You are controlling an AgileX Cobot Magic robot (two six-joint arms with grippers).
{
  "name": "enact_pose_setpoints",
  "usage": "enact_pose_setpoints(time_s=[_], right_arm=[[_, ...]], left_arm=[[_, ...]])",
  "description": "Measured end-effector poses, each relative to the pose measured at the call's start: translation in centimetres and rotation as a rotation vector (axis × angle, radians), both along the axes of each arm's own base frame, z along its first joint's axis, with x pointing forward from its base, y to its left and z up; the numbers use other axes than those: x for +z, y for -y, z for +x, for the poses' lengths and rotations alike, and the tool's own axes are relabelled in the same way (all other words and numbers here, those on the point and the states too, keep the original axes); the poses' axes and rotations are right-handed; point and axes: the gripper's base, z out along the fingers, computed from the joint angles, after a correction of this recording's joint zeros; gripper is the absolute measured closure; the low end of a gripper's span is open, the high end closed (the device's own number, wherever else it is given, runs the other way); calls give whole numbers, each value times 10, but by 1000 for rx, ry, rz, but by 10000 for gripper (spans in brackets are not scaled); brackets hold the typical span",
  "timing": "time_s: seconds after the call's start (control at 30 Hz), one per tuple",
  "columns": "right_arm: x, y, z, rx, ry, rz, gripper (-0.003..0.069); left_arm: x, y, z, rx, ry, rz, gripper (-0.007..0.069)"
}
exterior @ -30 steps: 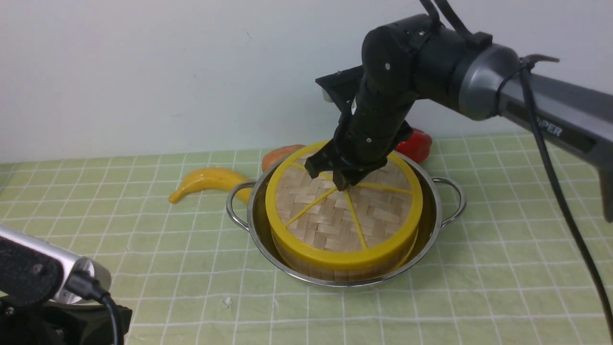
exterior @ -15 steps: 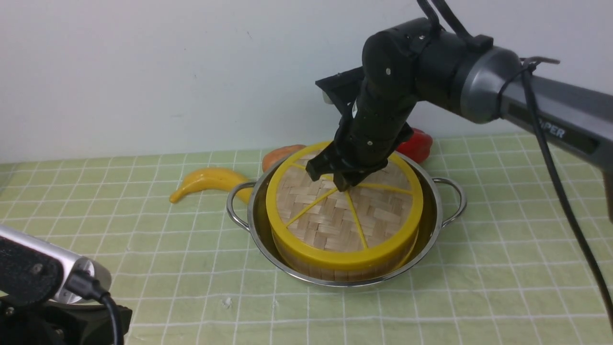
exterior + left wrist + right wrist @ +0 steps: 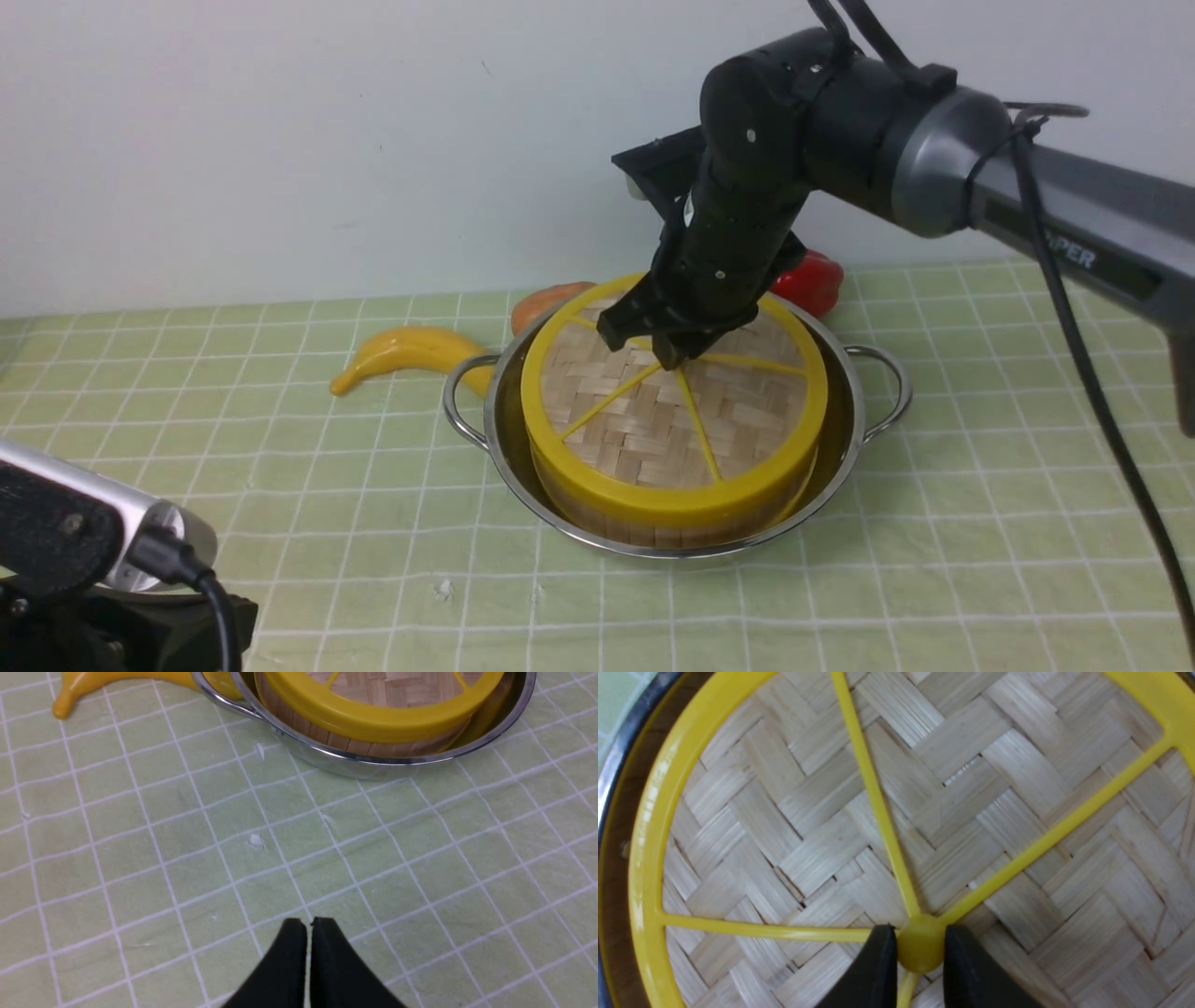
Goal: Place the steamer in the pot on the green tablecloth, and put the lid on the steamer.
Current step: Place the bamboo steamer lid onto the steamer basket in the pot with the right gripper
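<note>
The steamer (image 3: 653,525) sits inside the pot (image 3: 519,499) on the green tablecloth (image 3: 280,467). The lid (image 3: 653,429) lies flat on the steamer, so its inside is hidden. My right gripper (image 3: 667,353) points down at the lid's centre. In the right wrist view its fingers (image 3: 878,966) press both sides of the yellow hub of the lid (image 3: 822,849), shut on it (image 3: 920,942). My left gripper (image 3: 308,924) hangs shut and empty over bare cloth, short of the pot (image 3: 373,763), the steamer (image 3: 355,745) and the lid (image 3: 373,717).
A yellow banana (image 3: 401,353) lies left of the pot, touching its handle (image 3: 457,401). Behind the pot sit a red pepper (image 3: 814,280) and an orange fruit (image 3: 546,301). The wall stands close behind them. My left arm's camera housing (image 3: 84,541) fills the near left corner.
Almost nothing. The right wrist has shifted slightly, and the pot with steamer and lid has been nudged a touch to the right. The left arm is still.
</note>
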Motion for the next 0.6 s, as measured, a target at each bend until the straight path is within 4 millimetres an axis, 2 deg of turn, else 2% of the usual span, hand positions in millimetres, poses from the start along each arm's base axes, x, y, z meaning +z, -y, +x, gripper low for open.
enact_pose_setpoints(time_s=[0.3, 0.47, 0.53, 0.6], right_arm=[[0, 1, 1, 1, 4, -12, 489], [0, 1, 1, 14, 13, -26, 421], [0, 2, 1, 31, 13, -33, 358], [0, 2, 1, 39, 11, -38, 337]], left_arm=[[0, 0, 0, 0, 0, 0, 613], [0, 0, 0, 0, 0, 0, 613], [0, 0, 0, 0, 0, 0, 613], [0, 0, 0, 0, 0, 0, 613]])
